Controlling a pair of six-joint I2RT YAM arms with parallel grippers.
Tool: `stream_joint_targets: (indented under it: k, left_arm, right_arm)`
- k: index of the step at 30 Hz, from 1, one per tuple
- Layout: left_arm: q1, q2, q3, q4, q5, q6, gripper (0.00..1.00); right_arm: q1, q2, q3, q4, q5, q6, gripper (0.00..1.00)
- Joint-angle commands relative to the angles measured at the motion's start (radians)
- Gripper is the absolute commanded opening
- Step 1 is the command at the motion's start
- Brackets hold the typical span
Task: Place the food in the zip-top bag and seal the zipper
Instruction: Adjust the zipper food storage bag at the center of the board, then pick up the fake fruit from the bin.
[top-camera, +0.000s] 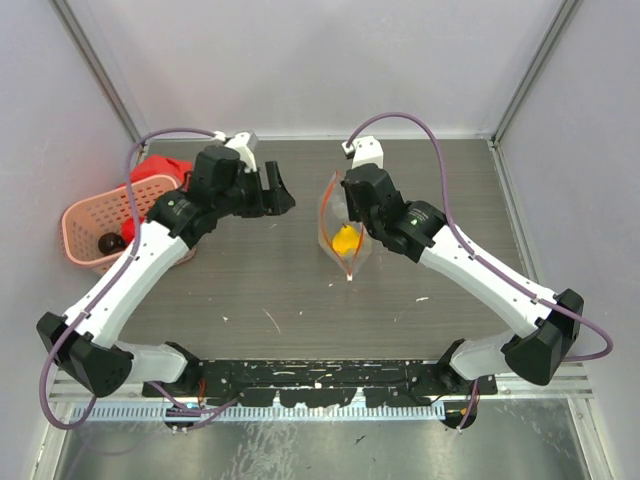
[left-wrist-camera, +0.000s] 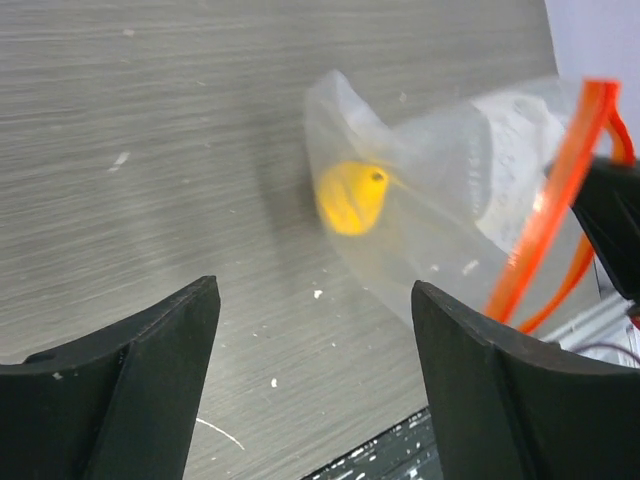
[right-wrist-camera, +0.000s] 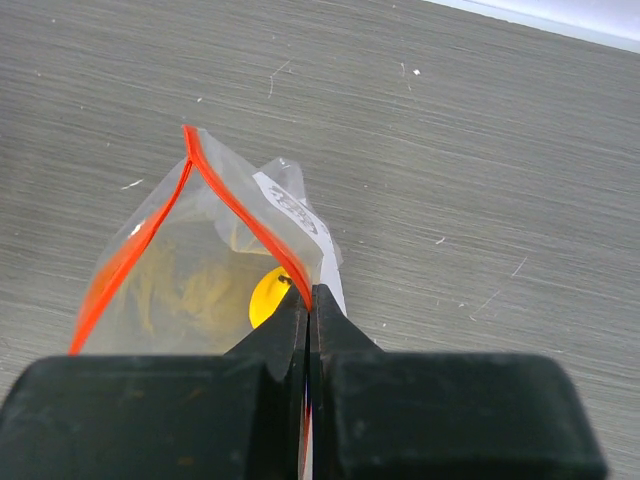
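Observation:
The clear zip-top bag (top-camera: 352, 245) stands on the table's middle with its mouth open. Its red-orange zipper (right-wrist-camera: 240, 212) forms a loop. One yellow toy food (top-camera: 344, 239) lies inside; it also shows in the left wrist view (left-wrist-camera: 350, 197) and the right wrist view (right-wrist-camera: 263, 298). My right gripper (right-wrist-camera: 309, 293) is shut on the zipper edge of the bag and holds it up. My left gripper (left-wrist-camera: 315, 292) is open and empty, a little left of the bag (left-wrist-camera: 450, 180), above the table. A dark food piece (top-camera: 108, 242) lies in the pink basket.
The pink lattice basket (top-camera: 85, 215) stands at the table's left edge, with a red object (top-camera: 160, 170) behind it. Grey walls close the back and sides. The arm bases and a black rail run along the near edge.

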Motion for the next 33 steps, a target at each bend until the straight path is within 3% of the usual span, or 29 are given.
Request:
stream_joint_targets:
  k: [1, 11, 15, 26, 33]
  left_arm:
    - [0.075, -0.075, 0.06, -0.041, -0.083, 0.039, 0.82]
    - [0.24, -0.093, 0.075, -0.16, -0.332, 0.174, 0.98]
    - [0.312, -0.067, 0.083, -0.183, -0.389, 0.216, 0.99]
    - [0.668, 0.051, 0.043, -0.191, -0.273, 0.128, 1.0]
    - [0.815, 0.135, 0.001, -0.128, -0.267, 0.079, 1.0]
  right_arm:
    - [-0.003, -0.019, 0.056, 0.013, 0.046, -0.004, 0.0]
    - [-0.003, -0.024, 0.083, -0.02, 0.099, -0.029, 0.0]
    - [-0.003, -0.023, 0.083, -0.024, 0.096, -0.031, 0.0]
    - [-0.002, -0.024, 0.1, -0.051, 0.08, -0.044, 0.0]
    - [-0.003, -0.015, 0.109, -0.067, 0.069, -0.032, 0.0]
